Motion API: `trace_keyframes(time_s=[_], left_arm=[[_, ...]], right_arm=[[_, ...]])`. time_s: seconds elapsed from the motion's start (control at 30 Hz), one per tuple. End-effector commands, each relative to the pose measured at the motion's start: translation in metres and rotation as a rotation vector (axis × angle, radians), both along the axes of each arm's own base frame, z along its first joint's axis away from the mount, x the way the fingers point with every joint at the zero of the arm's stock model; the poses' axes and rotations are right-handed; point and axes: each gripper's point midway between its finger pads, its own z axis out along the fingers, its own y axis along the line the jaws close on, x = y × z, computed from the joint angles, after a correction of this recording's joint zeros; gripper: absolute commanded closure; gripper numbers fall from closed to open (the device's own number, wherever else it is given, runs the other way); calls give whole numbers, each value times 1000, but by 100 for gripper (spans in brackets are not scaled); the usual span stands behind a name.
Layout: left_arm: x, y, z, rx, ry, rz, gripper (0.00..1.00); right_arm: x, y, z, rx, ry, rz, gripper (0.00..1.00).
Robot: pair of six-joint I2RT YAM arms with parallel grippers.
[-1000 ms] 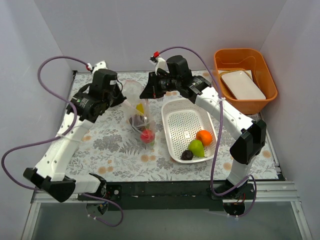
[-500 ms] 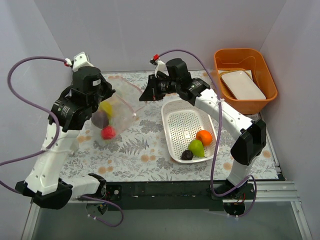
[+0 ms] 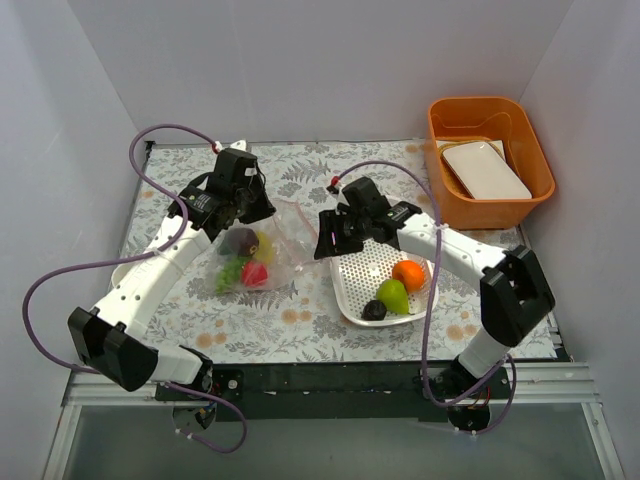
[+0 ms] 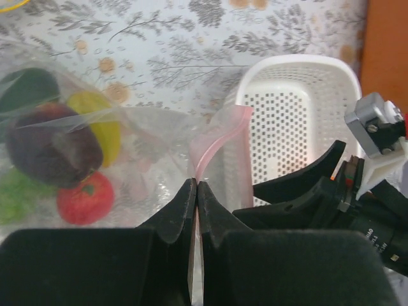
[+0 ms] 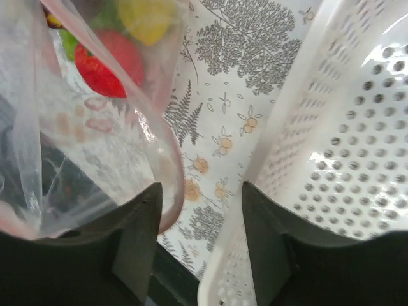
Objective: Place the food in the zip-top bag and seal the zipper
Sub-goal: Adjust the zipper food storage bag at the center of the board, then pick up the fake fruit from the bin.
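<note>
The clear zip-top bag (image 3: 262, 262) lies on the patterned table, holding a purple plum (image 4: 51, 145), a yellow piece (image 4: 103, 127), a red apple (image 4: 85, 198) and green fruit (image 4: 14, 199). My left gripper (image 4: 196, 185) is shut on the pink zipper (image 4: 220, 137) at the bag's mouth. My right gripper (image 5: 201, 213) stands open between the bag's pink rim (image 5: 173, 167) and the white basket (image 5: 344, 159), gripping nothing. In the basket (image 3: 361, 242) lie an orange (image 3: 408, 273), a green pear (image 3: 393, 296) and a dark plum (image 3: 374, 310). In the top view the left gripper (image 3: 270, 211) and right gripper (image 3: 322, 246) flank the bag's mouth.
An orange tub (image 3: 490, 158) holding a white tray stands at the back right. A white plate edge (image 3: 122, 272) shows under my left arm. Walls close the table on three sides.
My left arm swung the bag from high on the left down to the table's left half. My right gripper let go of the bag's mouth, opened, and dropped beside the basket's left edge.
</note>
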Motion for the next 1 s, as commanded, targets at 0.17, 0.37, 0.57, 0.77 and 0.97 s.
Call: trace_keyframes(time_s=[0.17,0.37,0.57,0.77,0.97], left_arm=[[2,-39,27,-183,-75,-151,100],[-3,-44,22,-211,-65,-171,100],[-6,-45,22,-229,-68,-176,100],[-2,-44,25,-226,-87,-175,100],[0,-45,33,-232,-123,-179,100]], right_arm=[[30,-54,101,46,-370,-258,17],[17,-115,93,-112,-384,-390,10],[-13,-152,65,-237,-276,-428,10],[-40,-164,33,-269,-159,-447,10],[-50,-167,11,-277,-113,-450,9]])
